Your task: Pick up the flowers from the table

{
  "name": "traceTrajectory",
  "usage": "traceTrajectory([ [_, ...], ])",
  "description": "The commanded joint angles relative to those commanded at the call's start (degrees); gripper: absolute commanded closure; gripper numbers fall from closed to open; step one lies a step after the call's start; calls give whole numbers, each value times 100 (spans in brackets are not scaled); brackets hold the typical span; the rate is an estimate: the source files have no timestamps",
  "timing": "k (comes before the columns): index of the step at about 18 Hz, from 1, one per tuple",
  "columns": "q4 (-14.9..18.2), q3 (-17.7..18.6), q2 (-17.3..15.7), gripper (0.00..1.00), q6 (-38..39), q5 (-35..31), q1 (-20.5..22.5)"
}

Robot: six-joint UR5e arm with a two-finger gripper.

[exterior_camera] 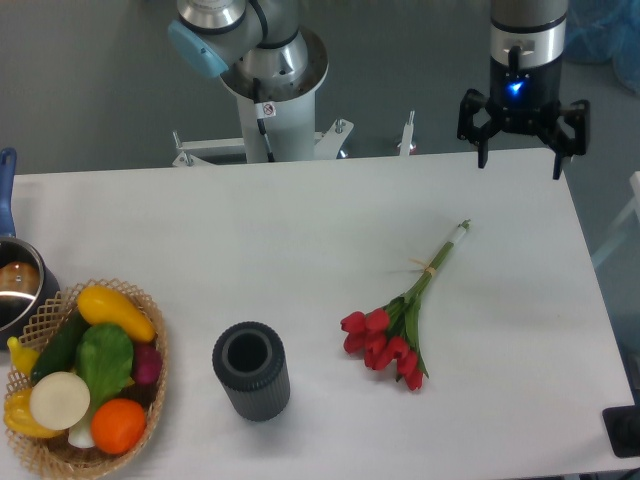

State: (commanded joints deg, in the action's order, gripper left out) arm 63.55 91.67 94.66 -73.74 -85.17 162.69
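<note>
The flowers lie flat on the white table, right of centre. Their red heads point to the near side, and the thin green stems run up and to the right toward a pale tip. My gripper hangs well above the far right part of the table, beyond the stem ends and apart from the flowers. Its black fingers are spread wide with nothing between them, and a blue light glows on its body.
A dark ribbed cylindrical cup stands upright left of the flowers. A wicker basket of fruit and vegetables sits at the near left corner. A metal pot is at the left edge. The arm's base stands behind the table.
</note>
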Motion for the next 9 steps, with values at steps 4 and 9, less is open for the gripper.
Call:
traceTrajectory([
  [4, -35, -17, 0, 0, 0, 0, 0],
  [9, -333, 88, 26, 0, 70, 9, -18],
])
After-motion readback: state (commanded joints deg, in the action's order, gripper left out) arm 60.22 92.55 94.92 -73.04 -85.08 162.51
